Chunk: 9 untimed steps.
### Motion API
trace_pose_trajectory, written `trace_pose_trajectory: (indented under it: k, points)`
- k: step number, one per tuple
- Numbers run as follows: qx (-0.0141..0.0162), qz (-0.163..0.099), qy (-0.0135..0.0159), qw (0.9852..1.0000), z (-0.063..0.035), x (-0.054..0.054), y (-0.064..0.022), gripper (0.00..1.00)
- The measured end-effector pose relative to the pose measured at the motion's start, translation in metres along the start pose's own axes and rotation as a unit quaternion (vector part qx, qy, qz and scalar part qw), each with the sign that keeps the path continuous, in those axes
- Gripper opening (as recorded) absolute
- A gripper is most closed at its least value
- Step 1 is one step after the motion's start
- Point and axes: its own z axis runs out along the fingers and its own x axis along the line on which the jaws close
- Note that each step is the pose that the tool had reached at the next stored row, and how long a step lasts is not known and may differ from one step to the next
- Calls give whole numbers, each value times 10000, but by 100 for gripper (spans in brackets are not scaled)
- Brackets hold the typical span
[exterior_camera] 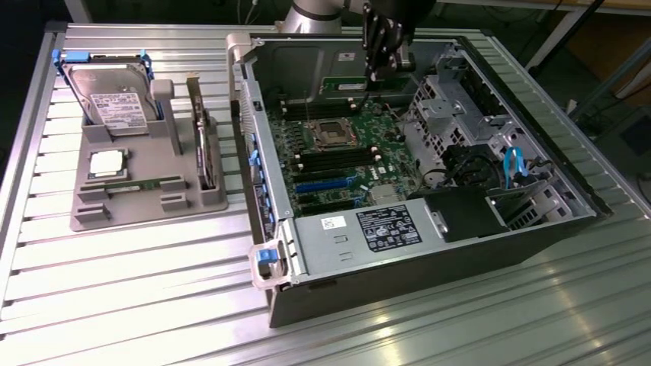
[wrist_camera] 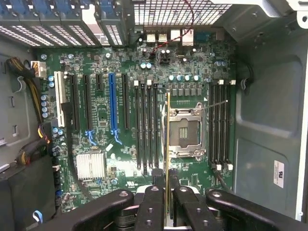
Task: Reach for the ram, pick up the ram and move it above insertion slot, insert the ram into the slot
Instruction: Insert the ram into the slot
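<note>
Claw (wrist_camera: 166, 182) was pressed together on the ram (wrist_camera: 167, 125), one finger on each flat face. In the wrist view the stick showed edge-on, a thin line running out from the fingertips over the motherboard (wrist_camera: 126, 154).

The ram's edge lay between the nearest slot (wrist_camera: 155, 125) of a parallel bank and the square processor socket (wrist_camera: 185, 131). It ran parallel to the slot, just beside it rather than over it, and was held off the board, not seated. A second bank of memory sockets (wrist_camera: 219, 122) sat on the far side of the processor socket. The blue expansion socket (wrist_camera: 112, 103) and finned heatsink (wrist_camera: 90, 166) were beyond the first bank, well apart from the ram.

In the exterior view the claw (exterior_camera: 379, 72) hung inside the open computer case (exterior_camera: 428, 259), near its back wall. The ram (exterior_camera: 344, 84) showed as a green strip reaching toward the exterior view's left. The metal drive cage (exterior_camera: 447, 107) stood close on the exterior view's right of the claw. The board below lay open from above. The power supply (exterior_camera: 376, 229) sat at the near end, well apart.

Outside the case, on the tabletop (exterior_camera: 133, 305), a grey holder (exterior_camera: 152, 191) carried a hard drive (exterior_camera: 107, 91), well apart from the claw.
</note>
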Motion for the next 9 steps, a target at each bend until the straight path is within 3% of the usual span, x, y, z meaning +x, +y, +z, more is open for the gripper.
trace_pose_trajectory:
  k: [2, 9]
  points:
    - [3, -54, -3, 10000, 66, 18, 3, 14]
    - [6, -144, 2, 9999, 129, 26, 6, 14]
